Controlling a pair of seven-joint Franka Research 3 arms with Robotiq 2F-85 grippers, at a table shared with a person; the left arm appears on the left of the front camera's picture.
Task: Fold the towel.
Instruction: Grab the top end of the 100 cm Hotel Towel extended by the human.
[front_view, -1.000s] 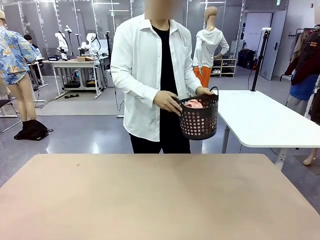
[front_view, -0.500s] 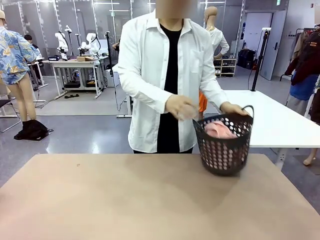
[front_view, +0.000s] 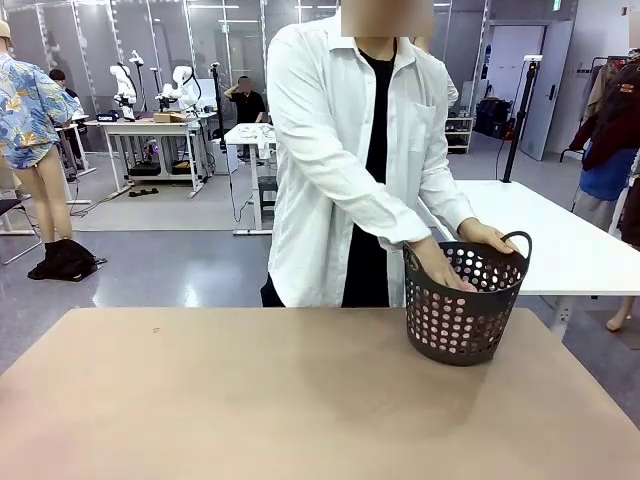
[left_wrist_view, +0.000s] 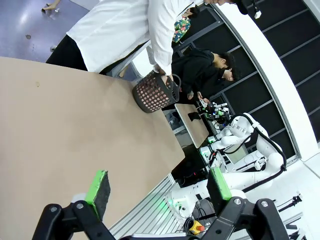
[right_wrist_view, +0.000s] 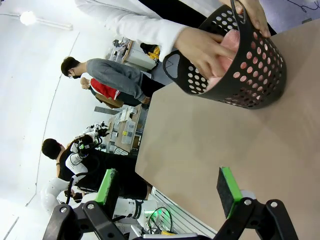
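The salmon-pink towel (right_wrist_view: 227, 46) lies bunched inside a dark perforated plastic basket (front_view: 463, 318), which stands on the tan table at its far right. A person in a white shirt holds the basket's rim with one hand (front_view: 490, 236) and reaches the other hand (front_view: 436, 266) down into it onto the towel. In the front view the towel is mostly hidden by the basket wall. My left gripper (left_wrist_view: 159, 186) is open over the table's near side, far from the basket (left_wrist_view: 153, 93). My right gripper (right_wrist_view: 169, 187) is open too, nothing between its green pads, a good way short of the basket (right_wrist_view: 245, 70).
The tan table (front_view: 250, 400) spreads wide and bare in front of the basket. A white table (front_view: 545, 235) stands behind the person at the right. Other people and workbenches are farther off in the room.
The person has carried the basket to the right and set it down on the table. One hand now reaches inside it onto the towel.
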